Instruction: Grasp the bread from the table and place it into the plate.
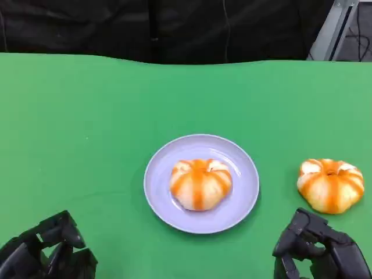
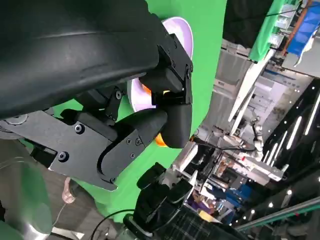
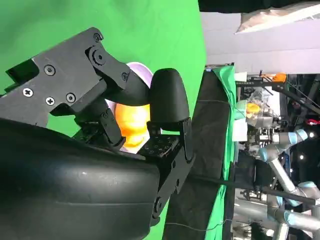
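Left hand (image 1: 49, 250) lower left, right hand (image 1: 319, 247) lower right: fingers curled, nothing held. Green table (image 1: 87, 128), black backdrop (image 1: 174, 29) behind. Counted: two breads, one (image 1: 200, 183) on the single plate (image 1: 244, 192) at centre, one (image 1: 331, 185) on cloth at right.

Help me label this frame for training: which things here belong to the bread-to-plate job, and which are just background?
Part of the job:
- bread on the table, beside the right hand
- plate
- bread on the plate
- left hand, holding nothing

Just background:
- green table cover
- black backdrop
- metal frame
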Robot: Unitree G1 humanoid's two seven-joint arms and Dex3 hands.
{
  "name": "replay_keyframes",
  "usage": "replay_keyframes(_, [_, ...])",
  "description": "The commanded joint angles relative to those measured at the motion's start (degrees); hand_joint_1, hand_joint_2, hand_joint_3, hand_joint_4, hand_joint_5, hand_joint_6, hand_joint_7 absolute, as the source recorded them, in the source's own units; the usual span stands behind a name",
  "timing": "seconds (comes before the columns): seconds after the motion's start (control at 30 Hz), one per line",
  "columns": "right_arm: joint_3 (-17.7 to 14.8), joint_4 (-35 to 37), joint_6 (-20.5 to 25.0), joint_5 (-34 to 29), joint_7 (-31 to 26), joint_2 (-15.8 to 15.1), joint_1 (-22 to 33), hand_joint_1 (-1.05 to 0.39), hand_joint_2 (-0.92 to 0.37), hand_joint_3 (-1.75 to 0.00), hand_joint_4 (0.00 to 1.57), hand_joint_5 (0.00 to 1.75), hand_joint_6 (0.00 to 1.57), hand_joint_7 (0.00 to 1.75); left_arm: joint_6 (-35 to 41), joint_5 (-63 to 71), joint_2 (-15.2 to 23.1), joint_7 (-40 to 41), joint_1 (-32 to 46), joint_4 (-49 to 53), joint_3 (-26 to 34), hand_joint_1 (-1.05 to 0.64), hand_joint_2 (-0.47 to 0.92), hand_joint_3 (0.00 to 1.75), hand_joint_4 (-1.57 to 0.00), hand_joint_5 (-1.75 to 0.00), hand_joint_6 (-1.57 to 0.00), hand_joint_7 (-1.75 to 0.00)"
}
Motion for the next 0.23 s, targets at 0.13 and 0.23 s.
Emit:
replay_keyframes(0.13, [-0.26,-0.65,0.18,0.15,-0.26,-0.42,0.30,-0.15,-0.57,-1.17,0.81,1.75,0.74,1.57,0.30,0.93,0.31,0.07,-0.16,0.06,1.03,-0.16,0.71,0.93,-0.81,-1.75,-0.72,-1.75])
replay_keyframes(0.23, [-0.25,-0.65,0.18,0.15,-0.26,-0.42,0.30,-0.15,-0.57,-1.17,0.81,1.75,0.74,1.57,0.34,0.99,0.27,0.04,-0.17,0.05,1.08,-0.16,0.71,0.93,-0.81,-1.75,-0.72,-1.75])
